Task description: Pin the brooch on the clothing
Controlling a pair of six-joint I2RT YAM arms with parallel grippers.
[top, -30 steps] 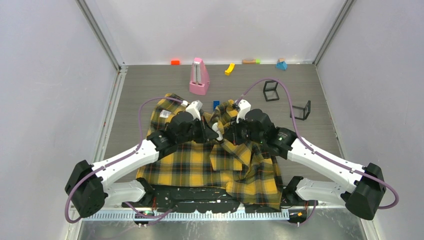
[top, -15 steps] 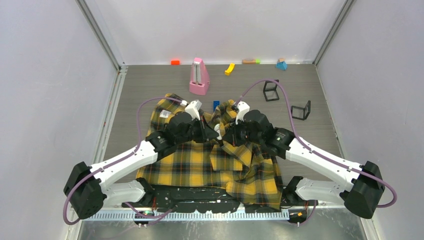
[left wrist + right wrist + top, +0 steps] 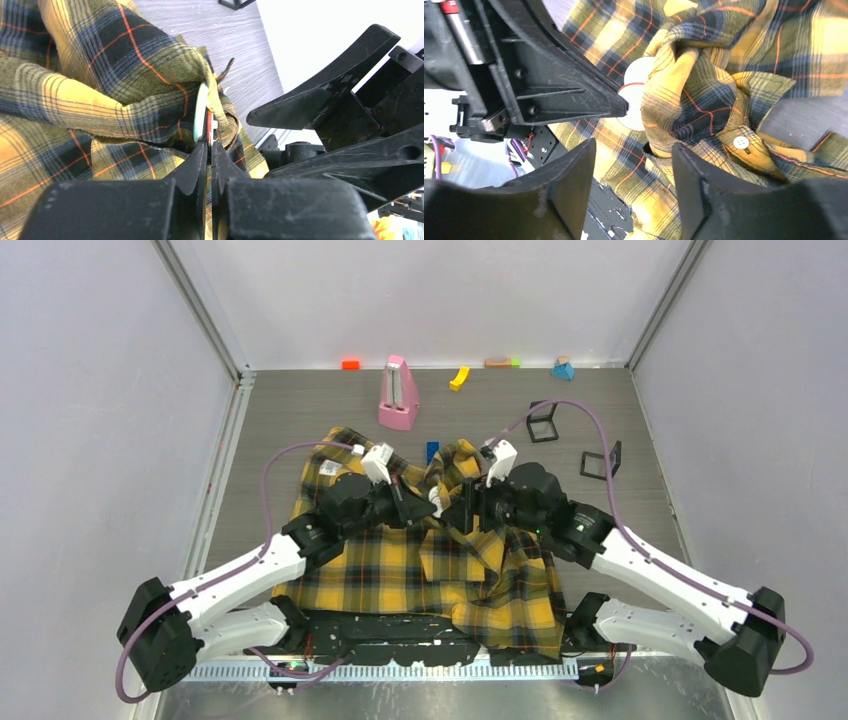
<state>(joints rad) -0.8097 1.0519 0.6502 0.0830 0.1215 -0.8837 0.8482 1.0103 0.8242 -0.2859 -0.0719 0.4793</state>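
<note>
The clothing (image 3: 420, 570), a yellow-and-black plaid shirt, lies spread near the arm bases, its collar end bunched up between the two grippers. In the left wrist view the brooch (image 3: 201, 117) shows edge-on as a thin pale disc against a raised fold of the shirt (image 3: 100, 75). My left gripper (image 3: 209, 145) is shut on its lower edge. In the right wrist view the brooch (image 3: 636, 75) is a pale round disc half covered by a fold (image 3: 724, 75), with the left gripper's fingertip (image 3: 619, 106) on it. My right gripper (image 3: 631, 170) is open and holds nothing, just short of that fold. From above, the left gripper (image 3: 420, 508) and the right gripper (image 3: 458, 512) face each other closely.
A pink metronome-shaped object (image 3: 398, 393) stands behind the shirt. Two small black square frames (image 3: 541, 421) (image 3: 602, 461) sit at the back right. Small coloured blocks, among them a yellow piece (image 3: 459, 377), line the far edge. A white shirt button (image 3: 741, 142) lies near my right finger.
My right gripper has opened and risen slightly. The left gripper stays shut on the brooch, and its arm has shifted a little to the left.
</note>
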